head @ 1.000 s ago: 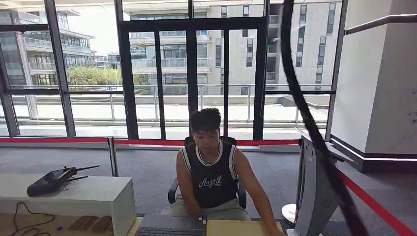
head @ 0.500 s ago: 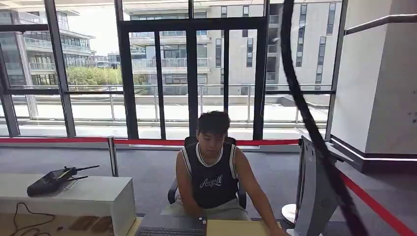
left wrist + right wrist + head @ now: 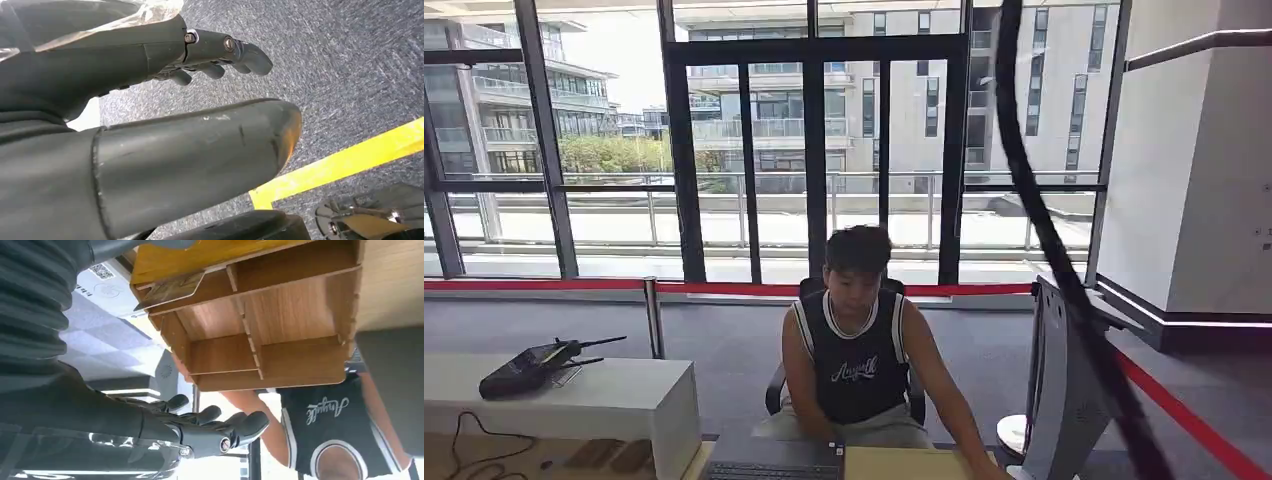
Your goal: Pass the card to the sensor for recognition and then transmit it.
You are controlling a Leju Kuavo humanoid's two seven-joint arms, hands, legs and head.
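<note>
In the right wrist view a wooden organiser [image 3: 280, 325] with several compartments stands on the desk. A thin card [image 3: 170, 289] leans in one of its end compartments. My right hand [image 3: 200, 427] hovers a short way from the organiser with fingers stretched out and apart, holding nothing. A grey upright panel on a stand, the sensor [image 3: 1064, 395], rises at the desk's right end. My left hand [image 3: 215, 55] hangs over grey carpet, fingers loosely bent, thumb apart, nothing in it.
A person in a black jersey [image 3: 856, 365] sits behind the desk with one arm reaching to the organiser's top [image 3: 904, 464]. A laptop keyboard [image 3: 769, 468] lies beside it. A white counter [image 3: 614, 400] carries a black handset. Red barrier tape [image 3: 1184, 420] runs behind.
The person's head has shifted slightly to the right and come down a little. The camera and both my hands show no visible movement.
</note>
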